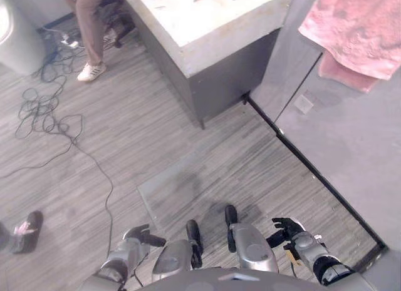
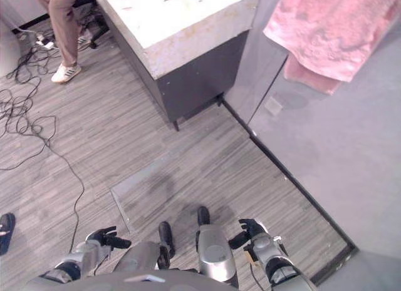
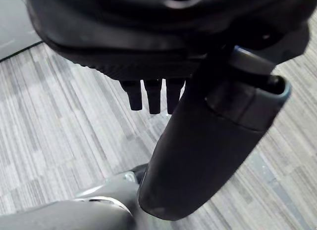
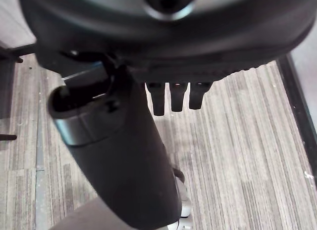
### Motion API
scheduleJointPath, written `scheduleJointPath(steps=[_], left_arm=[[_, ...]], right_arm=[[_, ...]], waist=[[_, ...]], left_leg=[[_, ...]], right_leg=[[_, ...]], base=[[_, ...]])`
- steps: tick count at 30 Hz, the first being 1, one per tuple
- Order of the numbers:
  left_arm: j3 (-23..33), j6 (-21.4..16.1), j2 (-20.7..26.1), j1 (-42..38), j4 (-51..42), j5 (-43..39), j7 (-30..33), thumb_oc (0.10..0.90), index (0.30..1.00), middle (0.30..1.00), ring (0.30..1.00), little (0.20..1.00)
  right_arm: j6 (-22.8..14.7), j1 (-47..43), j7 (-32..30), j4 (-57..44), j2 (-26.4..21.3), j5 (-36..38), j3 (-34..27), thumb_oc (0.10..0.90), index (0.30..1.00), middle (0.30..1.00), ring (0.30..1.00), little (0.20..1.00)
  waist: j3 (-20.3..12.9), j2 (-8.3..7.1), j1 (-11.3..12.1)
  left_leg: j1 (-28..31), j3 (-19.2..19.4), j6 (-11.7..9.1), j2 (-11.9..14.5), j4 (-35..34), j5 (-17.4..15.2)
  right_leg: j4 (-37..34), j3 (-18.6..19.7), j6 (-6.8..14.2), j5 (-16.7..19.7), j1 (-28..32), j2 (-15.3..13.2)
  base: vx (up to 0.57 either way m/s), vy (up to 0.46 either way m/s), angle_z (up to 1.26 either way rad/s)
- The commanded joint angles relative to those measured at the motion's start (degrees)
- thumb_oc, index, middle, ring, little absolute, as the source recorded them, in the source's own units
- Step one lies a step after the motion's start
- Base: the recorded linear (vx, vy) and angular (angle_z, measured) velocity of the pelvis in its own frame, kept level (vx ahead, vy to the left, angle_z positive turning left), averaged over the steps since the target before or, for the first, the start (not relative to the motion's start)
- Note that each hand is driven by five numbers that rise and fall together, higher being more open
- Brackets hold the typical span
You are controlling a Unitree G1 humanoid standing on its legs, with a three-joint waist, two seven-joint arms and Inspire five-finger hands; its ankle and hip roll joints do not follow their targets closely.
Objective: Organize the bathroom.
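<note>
The pink towel (image 1: 360, 29) and person (image 1: 89, 28) are cut off.

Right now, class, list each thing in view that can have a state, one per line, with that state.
Pink towel: hanging, draped in folds at the upper right.
Counter: standing on the wooden floor, small items on top too blurred to name.
Left robot hand: open, fingers relaxed, holding nothing.
Right robot hand: open, fingers relaxed, holding nothing.
Person: sitting beside the counter.
Cables: lying loose and tangled on the floor.
</note>
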Motion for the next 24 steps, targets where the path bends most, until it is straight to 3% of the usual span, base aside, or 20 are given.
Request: scheduleJointPath(steps=[1, 2, 3, 4, 5, 6, 7, 8, 10, 13, 20, 24], left_arm=[[-0.54, -0.6, 2.48, 0.9, -1.71, -0.45, 1.9, 0.8, 0.9, 0.9, 0.9, 0.9], [-0.05, -0.76, 2.24, 1.21, -1.1, -0.51, 1.92, 0.8, 0.9, 0.9, 0.9, 0.9], [0.02, -0.78, 2.18, 1.26, -0.94, -0.27, 1.86, 0.8, 0.9, 0.9, 0.9, 0.9], [-0.02, -0.52, 2.39, 1.5, -1.03, 0.2, 1.34, 0.8, 0.9, 0.9, 0.9, 0.9], [-0.16, -0.15, 2.38, 1.26, -0.9, 0.22, 1.24, 0.8, 0.9, 0.9, 0.9, 0.9], [-1.38, -0.06, 2.71, 0.39, -0.63, -1.72, 1.73, 0.8, 0.9, 0.9, 0.9, 0.9], [-1.49, -0.04, 2.67, 0.13, -0.63, -1.74, 1.94, 0.8, 0.9, 0.9, 0.9, 0.9], [-1.43, -0.04, 2.0, -0.19, -0.89, -0.64, 2.46, 0.8, 0.9, 0.9, 0.9, 0.9], [-2.25, -0.18, 1.83, -0.51, -0.64, -0.56, 2.8, 0.8, 0.9, 0.9, 0.9, 0.9], [-2.21, -1.93, 2.87, -0.11, 0.32, 1.06, 1.85, 0.8, 0.9, 0.9, 0.9, 0.9], [-0.67, -1.6, 4.6, 0.92, -0.54, 0.56, 0.77, 0.8, 0.9, 0.9, 0.9, 0.9], [0.86, -0.23, 4.54, 2.17, -1.14, 0.62, 0.31, 0.8, 0.9, 0.9, 0.9, 0.9]], right_arm=[[-0.18, -0.71, -0.01, -1.34, -3.1, 1.05, 2.09, 0.8, 0.9, 0.9, 0.9, 0.9], [-0.01, -0.66, 0.12, -1.31, -3.16, 1.07, 2.36, 0.8, 0.9, 0.9, 0.9, 0.9], [0.01, -0.62, 0.12, -1.31, -3.17, 1.09, 2.4, 0.8, 0.9, 0.9, 0.9, 0.9], [0.31, -0.76, -0.23, -1.19, -2.99, 0.88, 2.23, 0.8, 0.9, 0.9, 0.9, 0.9], [0.26, -1.09, -0.56, -0.98, -3.0, 1.08, 2.49, 0.8, 0.9, 0.9, 0.9, 0.9], [-0.58, -1.66, -1.2, -0.71, -2.71, 1.03, 2.8, 0.8, 0.9, 0.9, 0.9, 0.9], [-0.94, -1.75, -1.32, -0.7, -2.61, 0.53, 2.74, 0.8, 0.9, 0.9, 0.9, 0.9], [-1.13, -1.87, -1.44, -1.04, -2.8, 0.31, 2.42, 0.8, 0.9, 0.9, 0.9, 0.9], [-1.44, -2.32, -1.55, -0.85, -2.86, -0.21, 2.2, 0.8, 0.9, 0.9, 0.9, 0.9], [-2.61, -2.82, -0.93, -0.8, -2.92, -0.49, 2.03, 0.8, 0.9, 0.9, 0.9, 0.9], [-0.32, -2.22, -2.52, -4.26, -2.95, 0.96, 1.41, 0.8, 0.9, 0.9, 0.9, 0.9], [-0.22, -0.41, -0.99, -4.28, -3.22, -1.28, -0.16, 0.8, 0.9, 0.9, 0.9, 0.9]], waist=[[0.28, -2.71, 1.7], [0.12, -2.81, 1.33], [0.28, -2.83, 1.29], [0.09, -2.28, 0.38], [0.09, -1.86, 0.2], [0.6, -1.33, 0.64], [0.79, -1.22, 0.65], [0.63, -0.25, 0.33], [0.61, 0.36, 0.54], [1.25, 0.13, 1.66], [1.21, -0.84, 2.8], [-0.22, -1.78, 3.82]], left_leg=[[-7.41, -2.4, 2.73, 0.69, 21.14, 3.51], [-6.65, -2.53, 2.71, 4.11, 17.27, 5.31], [-6.1, -2.41, 2.7, 4.7, 16.38, 5.51], [-3.07, -1.7, 2.8, 8.28, 8.1, 6.84], [-0.43, -2.91, 3.24, 8.67, 2.34, 6.31], [0.3, -6.66, 2.78, 7.4, -1.45, 6.29], [0.42, -6.6, 2.64, 7.18, -1.86, 5.51], [2.09, -3.24, 2.39, 7.52, -5.68, 3.19], [3.09, -2.95, 2.02, 7.15, -7.87, 2.44], [3.16, -2.95, 1.88, 5.76, -7.14, 0.92], [3.9, -1.25, 2.98, 3.92, -5.79, -1.94], [4.17, 0.12, 4.9, 1.42, -3.5, -5.02]], right_leg=[[1.08, 5.45, 3.36, 1.31, 0.32, -0.83], [1.27, 6.27, 3.12, 0.51, 0.98, -0.34], [1.28, 6.44, 3.1, 0.32, 1.33, -0.23], [1.26, 7.83, 3.46, -0.17, 1.35, 0.38], [1.7, 9.17, 4.23, -0.71, 1.04, 0.51], [2.4, 11.59, 5.79, -0.91, -0.16, 0.49], [2.57, 11.85, 6.3, -0.88, -0.44, 0.02], [2.86, 10.21, 7.17, -0.9, -0.97, -1.89], [3.4, 8.89, 8.06, -0.58, -1.78, -3.37], [2.35, 8.3, 9.25, 0.98, -1.32, -5.7], [-0.31, 9.17, 11.54, 2.79, 0.55, -9.07], [-1.08, 9.74, 12.87, 5.28, 1.22, -12.19]], base=[[0.11, 0.061, 0.14], [0.12, 0.069, -0.26], [0.18, 0.188, -0.47], [0.14, 0.273, -0.43], [0.14, 0.429, -0.42], [0.08, 0.365, -0.38], [0.02, 0.321, -0.32], [0.0, 0.23, -0.14], [0.0, 0.164, 0.04], [0.04, 0.162, 0.41], [0.04, 0.189, -0.08], [0.09, 0.241, -0.07]])
